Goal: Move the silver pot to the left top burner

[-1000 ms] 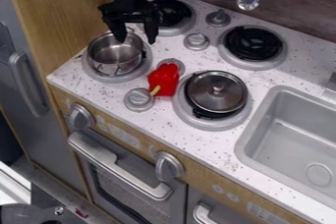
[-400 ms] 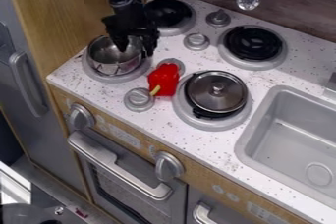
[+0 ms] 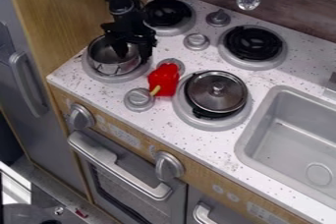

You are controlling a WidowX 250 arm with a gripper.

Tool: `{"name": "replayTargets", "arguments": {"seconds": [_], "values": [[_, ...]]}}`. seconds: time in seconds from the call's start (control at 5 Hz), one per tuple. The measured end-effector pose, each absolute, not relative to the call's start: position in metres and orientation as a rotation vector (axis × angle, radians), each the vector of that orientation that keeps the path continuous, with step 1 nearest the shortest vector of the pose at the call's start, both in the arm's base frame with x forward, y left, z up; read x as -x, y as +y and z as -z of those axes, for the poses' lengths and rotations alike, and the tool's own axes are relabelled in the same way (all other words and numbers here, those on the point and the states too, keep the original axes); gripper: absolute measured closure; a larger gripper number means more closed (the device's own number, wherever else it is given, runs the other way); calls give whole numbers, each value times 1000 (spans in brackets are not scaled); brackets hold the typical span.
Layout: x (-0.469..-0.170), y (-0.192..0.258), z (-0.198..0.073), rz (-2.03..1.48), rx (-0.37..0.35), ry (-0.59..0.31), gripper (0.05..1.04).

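Observation:
The gripper [image 3: 133,55] is low over the right side of the silver pot, open, with one finger inside the pot and the other outside its right wall. The silver pot [image 3: 113,67], without a lid, sits upright on the front left burner [image 3: 98,75]. Part of its back and right rim is hidden by the gripper. Behind it, to the right, the left top burner [image 3: 168,14] has its black coil bare, partly covered by the arm at its left edge.
A red pepper [image 3: 163,79] lies between knobs, right of the pot. A lidded pan [image 3: 216,93] stands on the front right burner. The back right burner [image 3: 253,43] holds nothing. A sink [image 3: 289,139] is at the right, and a wooden wall [image 3: 59,16] rises at the left.
The gripper has come down from above the pot to its right rim, its fingers now lower and somewhat closer together. The pot stays on the same burner.

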State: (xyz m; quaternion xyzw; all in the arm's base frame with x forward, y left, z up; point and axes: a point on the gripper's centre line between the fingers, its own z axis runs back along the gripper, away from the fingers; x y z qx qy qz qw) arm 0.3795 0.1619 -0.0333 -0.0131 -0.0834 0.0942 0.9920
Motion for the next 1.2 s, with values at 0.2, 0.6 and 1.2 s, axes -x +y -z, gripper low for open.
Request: {"name": "replayTargets", "arguments": {"seconds": [0.2,0.6,1.2], "values": [[-380,156,36,-131,-6,-160,710],[-394,137,35,171,-15,-213,993],[-462,108,9,400,-29,-346,1014]]}}
